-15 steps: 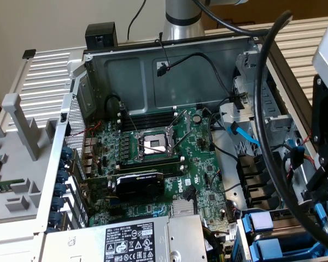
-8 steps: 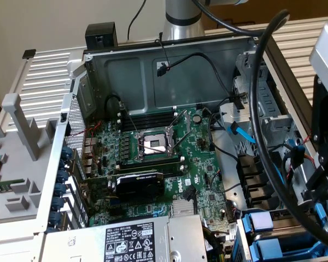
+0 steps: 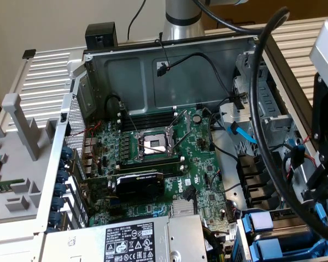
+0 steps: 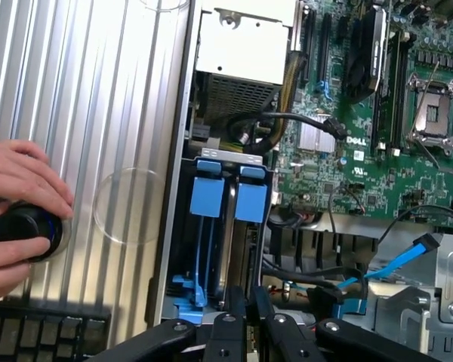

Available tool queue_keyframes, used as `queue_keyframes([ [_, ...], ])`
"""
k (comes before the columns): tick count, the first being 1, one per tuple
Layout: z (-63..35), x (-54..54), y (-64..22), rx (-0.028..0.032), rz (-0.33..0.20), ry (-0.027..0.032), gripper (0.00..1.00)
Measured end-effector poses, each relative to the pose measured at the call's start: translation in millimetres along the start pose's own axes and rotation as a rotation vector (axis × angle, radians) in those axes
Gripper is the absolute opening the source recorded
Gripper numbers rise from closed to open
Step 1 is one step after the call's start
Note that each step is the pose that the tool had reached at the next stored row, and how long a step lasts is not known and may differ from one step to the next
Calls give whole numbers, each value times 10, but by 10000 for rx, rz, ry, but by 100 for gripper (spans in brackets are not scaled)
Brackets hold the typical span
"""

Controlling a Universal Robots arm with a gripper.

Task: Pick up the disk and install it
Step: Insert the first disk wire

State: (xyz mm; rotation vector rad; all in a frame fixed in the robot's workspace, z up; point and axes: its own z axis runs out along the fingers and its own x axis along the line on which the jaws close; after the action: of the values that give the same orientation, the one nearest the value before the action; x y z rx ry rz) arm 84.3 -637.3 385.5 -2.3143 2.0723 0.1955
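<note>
We see a pale beige wall [image 3: 44,24] across the upper left of the exterior view, evenly lit, and a brown panel [image 3: 251,15] at the upper right. A ribbed silver-grey table top [image 3: 49,71] spreads below, soft light catching its grooves.

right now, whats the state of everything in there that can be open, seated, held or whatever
computer case: side open, insides exposed
processor socket: uncovered, no cooler on it
graphics card: seated in its slot
disk carriers: two, standing in the drive bay
gripper: at the drive bay, by the carriers
hand: wrapped around a black knob
</note>
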Motion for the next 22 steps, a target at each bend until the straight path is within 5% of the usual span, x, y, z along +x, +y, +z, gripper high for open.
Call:
queue_keyframes([
  [2, -24, -10, 1, -14, 12, 128, 16],
  [7, -93, -50, 2, -62, 45, 575, 16],
  [12, -204, -114, 3, -85, 63, 800, 16],
  [22, -188, -316, -19, -156, 98, 1266, 16],
])
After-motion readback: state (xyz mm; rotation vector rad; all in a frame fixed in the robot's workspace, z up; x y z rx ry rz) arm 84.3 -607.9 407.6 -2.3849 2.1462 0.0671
